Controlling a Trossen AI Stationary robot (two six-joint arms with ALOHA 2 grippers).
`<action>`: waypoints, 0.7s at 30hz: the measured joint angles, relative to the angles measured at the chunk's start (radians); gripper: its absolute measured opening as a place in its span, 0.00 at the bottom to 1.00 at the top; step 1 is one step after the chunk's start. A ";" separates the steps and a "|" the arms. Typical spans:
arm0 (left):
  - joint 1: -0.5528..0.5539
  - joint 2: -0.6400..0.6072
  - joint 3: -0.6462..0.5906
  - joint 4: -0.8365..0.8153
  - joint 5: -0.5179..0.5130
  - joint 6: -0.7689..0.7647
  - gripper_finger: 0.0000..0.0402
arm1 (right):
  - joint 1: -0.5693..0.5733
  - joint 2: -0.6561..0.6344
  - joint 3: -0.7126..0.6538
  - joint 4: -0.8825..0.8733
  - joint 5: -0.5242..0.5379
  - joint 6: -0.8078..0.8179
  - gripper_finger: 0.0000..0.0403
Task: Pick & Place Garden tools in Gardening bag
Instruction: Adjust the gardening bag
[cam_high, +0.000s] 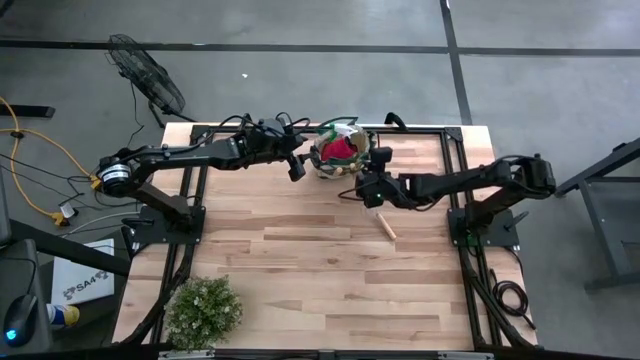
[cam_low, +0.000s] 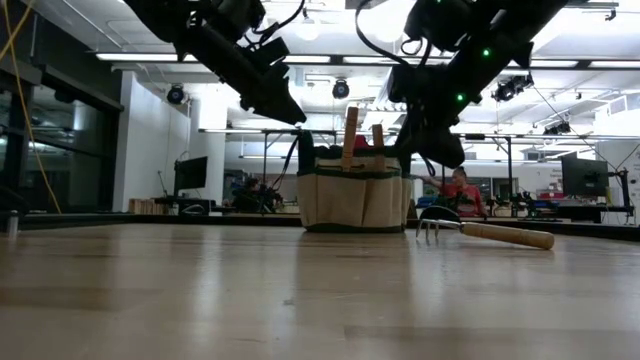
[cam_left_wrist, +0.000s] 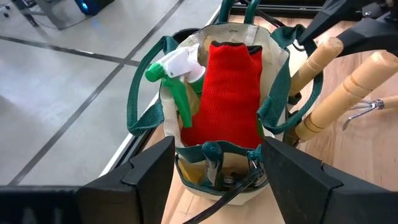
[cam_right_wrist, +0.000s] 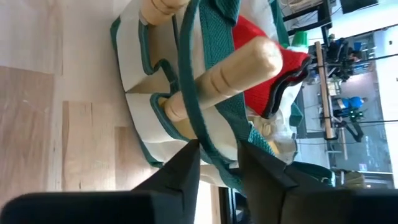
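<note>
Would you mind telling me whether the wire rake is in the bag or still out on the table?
Out. The rake lies flat on the table beside the bag.

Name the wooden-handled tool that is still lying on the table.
The wire rake: it lies flat on the table beside the gardening bag, while the other two wooden handles stand upright in the bag's pockets.
</note>
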 joint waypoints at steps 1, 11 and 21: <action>0.000 0.000 0.000 0.000 0.000 -0.002 0.58 | 0.006 0.000 0.000 0.000 0.010 0.000 0.23; 0.000 0.000 0.000 0.000 0.000 -0.012 0.58 | 0.044 0.000 0.000 0.022 0.069 0.000 0.04; 0.000 0.000 0.000 0.000 0.017 -0.018 0.58 | 0.044 -0.046 0.000 0.099 0.067 0.006 0.02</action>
